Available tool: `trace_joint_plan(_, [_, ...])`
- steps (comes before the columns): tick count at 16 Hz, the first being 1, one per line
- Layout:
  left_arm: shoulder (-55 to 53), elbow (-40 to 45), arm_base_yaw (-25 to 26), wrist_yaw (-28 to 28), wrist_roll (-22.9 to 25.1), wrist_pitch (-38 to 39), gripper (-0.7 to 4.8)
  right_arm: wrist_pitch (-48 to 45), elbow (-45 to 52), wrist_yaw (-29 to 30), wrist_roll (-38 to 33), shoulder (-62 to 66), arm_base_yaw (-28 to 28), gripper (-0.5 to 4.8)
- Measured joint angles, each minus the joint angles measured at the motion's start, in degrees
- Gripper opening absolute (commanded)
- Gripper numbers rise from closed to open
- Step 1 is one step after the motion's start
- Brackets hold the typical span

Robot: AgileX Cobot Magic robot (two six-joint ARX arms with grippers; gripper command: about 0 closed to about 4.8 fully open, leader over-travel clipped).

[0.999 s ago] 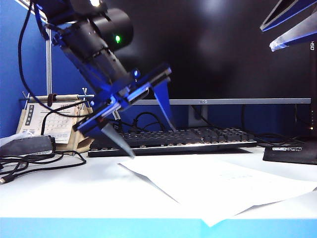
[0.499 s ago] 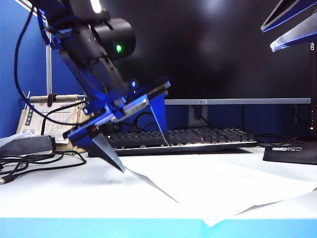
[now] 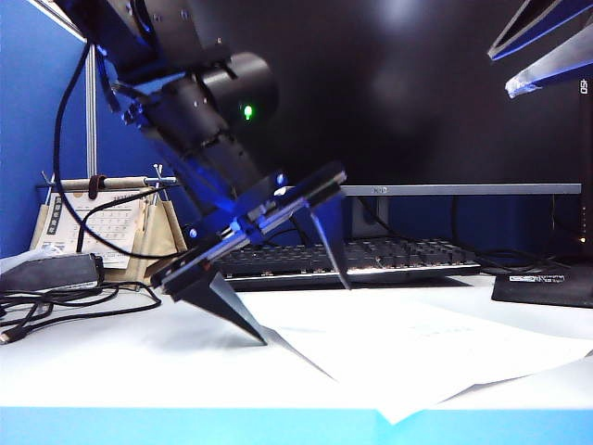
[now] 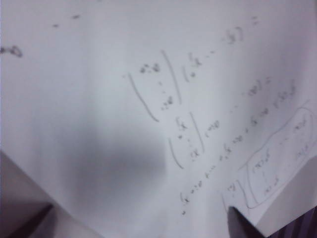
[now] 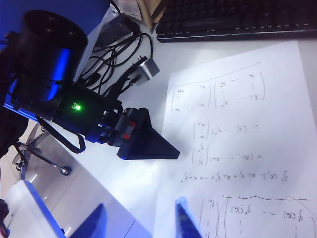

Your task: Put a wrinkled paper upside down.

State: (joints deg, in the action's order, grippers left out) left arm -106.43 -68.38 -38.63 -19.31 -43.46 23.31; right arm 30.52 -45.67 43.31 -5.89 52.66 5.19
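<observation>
The wrinkled paper (image 3: pixel 417 348) lies flat on the white table in front of the keyboard, with handwritten maths facing up (image 5: pixel 237 129). My left gripper (image 3: pixel 302 313) is open and tilted down over the paper's left corner. Its near fingertip (image 3: pixel 258 339) is down at the sheet's edge, and the far fingertip (image 3: pixel 344 284) hangs above the paper. In the left wrist view the paper (image 4: pixel 148 89) fills the frame between the left gripper's (image 4: pixel 138 221) spread fingers. My right gripper (image 3: pixel 542 51) stays high at the right, open and empty, with its fingers (image 5: pixel 185 220) above the sheet's near side.
A black keyboard (image 3: pixel 371 260) and a monitor (image 3: pixel 417 93) stand behind the paper. A calendar card (image 3: pixel 102 227), a power brick (image 3: pixel 51 272) and loose cables (image 3: pixel 65 301) crowd the left. A black pad (image 3: pixel 547 283) lies at the right. The table's front edge (image 3: pixel 278 426) is close.
My left gripper has sunk and shifted right, and its near fingertip has come down to the paper's left edge. Its jaws remain wide. The right arm has not moved.
</observation>
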Motion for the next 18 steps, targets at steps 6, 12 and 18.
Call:
trace_joint_plan(6, [-0.8,0.0,-0.5,0.9,-0.1,-3.8,4.79,0.1,0.0,0.0,0.0,0.0,0.0,1.81])
trace_joint_plan(12, [-2.1,0.0,-2.1,2.3,-1.6,-10.0,3.95,0.2,0.2,0.0,0.4,0.0,0.0,1.81])
trace_joint_plan(18, [-4.4,0.0,-2.4,1.0,-4.2,-12.9,2.41,0.3,0.3,0.0,0.6,0.0,0.0,1.81])
